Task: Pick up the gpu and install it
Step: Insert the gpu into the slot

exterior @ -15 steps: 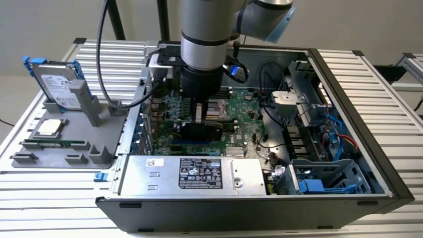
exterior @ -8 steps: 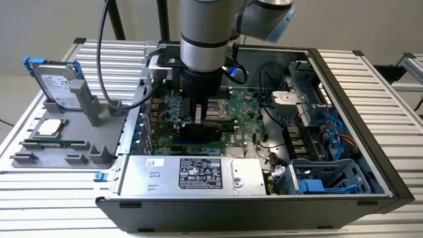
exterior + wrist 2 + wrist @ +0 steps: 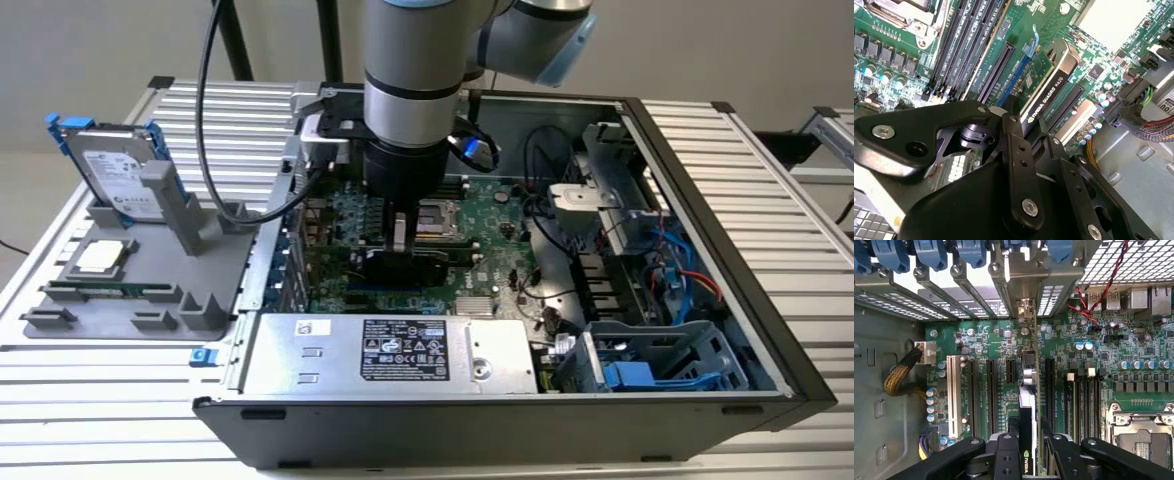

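The gripper (image 3: 1026, 450) is clamped on the gpu (image 3: 1026, 405), holding the card on edge over a slot on the motherboard (image 3: 1094, 330) inside the computer case (image 3: 747, 170). Seating it well likely means keeping the card square to the slot, its bracket (image 3: 1026, 310) lined with the rear opening.

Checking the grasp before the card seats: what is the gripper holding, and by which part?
The gripper holds the gpu, a green card with black cooler, by its upper edge, standing over the motherboard slots.
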Controlling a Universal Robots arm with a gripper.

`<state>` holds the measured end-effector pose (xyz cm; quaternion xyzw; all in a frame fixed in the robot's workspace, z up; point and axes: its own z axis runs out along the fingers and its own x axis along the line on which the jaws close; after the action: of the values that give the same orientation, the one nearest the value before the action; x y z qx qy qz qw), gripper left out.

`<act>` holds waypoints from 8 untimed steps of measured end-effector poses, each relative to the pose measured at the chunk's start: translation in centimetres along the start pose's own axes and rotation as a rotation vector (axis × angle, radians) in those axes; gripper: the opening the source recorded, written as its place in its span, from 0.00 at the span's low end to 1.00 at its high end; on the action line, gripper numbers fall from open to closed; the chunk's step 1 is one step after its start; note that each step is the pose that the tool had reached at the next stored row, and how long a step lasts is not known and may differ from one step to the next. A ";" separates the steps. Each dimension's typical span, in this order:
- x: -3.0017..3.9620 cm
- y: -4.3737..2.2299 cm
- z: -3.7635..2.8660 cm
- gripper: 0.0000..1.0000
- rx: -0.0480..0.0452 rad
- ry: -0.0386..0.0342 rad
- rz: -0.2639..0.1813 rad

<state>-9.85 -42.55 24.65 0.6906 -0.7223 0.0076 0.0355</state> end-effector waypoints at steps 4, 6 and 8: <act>0.00 0.00 0.02 0.00 0.0000 0.0000 0.000; 0.00 0.03 0.07 0.00 0.0001 -0.0001 0.000; 0.00 0.04 0.16 0.00 -0.0001 0.0003 0.000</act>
<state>-9.89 -42.55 24.49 0.6907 -0.7222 0.0076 0.0357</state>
